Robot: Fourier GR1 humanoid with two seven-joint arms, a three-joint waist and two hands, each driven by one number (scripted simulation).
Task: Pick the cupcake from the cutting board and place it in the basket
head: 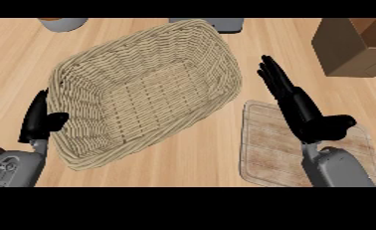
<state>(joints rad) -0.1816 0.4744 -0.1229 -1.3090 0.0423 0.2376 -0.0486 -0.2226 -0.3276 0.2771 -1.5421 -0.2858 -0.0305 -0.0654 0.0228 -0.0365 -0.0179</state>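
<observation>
Gaping wicker basket [95, 64] beside cutting board [264, 144], cupcake unseen

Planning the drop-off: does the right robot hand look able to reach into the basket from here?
Probably yes: the right robot hand, open over the cutting board, sits just right of the basket rim, with nothing standing between them.

Below me runs a light wooden counter [220, 159], its grain lengthwise. At its far edge I see a grey pot [62, 23], another grey container [224, 24] — and a brown box [345, 47] at right.
</observation>
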